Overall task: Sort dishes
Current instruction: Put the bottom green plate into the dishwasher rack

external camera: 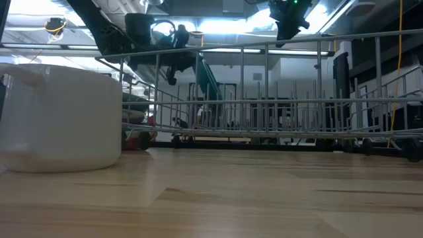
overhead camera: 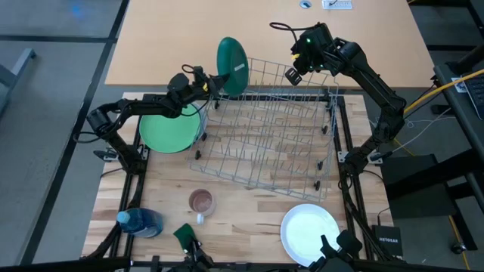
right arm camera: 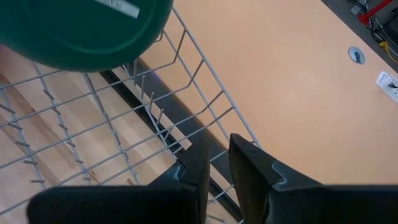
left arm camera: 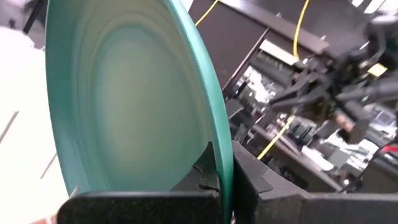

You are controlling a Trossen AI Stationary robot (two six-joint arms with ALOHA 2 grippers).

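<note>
Up in the air, the dark green plate [overhead camera: 232, 66] stood on its edge, big, round and smooth, with a paler inside [left arm camera: 124, 106] that showed rings. The left tool [overhead camera: 214, 84] was clenched on its rim, one finger on each side of the edge. The plate stuck up past that tool, at the far left corner of the wire rack [overhead camera: 265, 128].

A light green plate [overhead camera: 172, 130] lay flat on the bench [overhead camera: 249, 219], just left of the rack and under the left arm. It was about as big as the dark one. A white plate [overhead camera: 310, 233] lay flat near the front right corner of the bench, well apart from both tools.

The right tool [overhead camera: 293, 75] hung over the far right side of the rack. Its fingers [right arm camera: 193, 168] were a little apart and held nothing, with the rack wires under them. The dark green plate was off to its side, not touching it.
</note>
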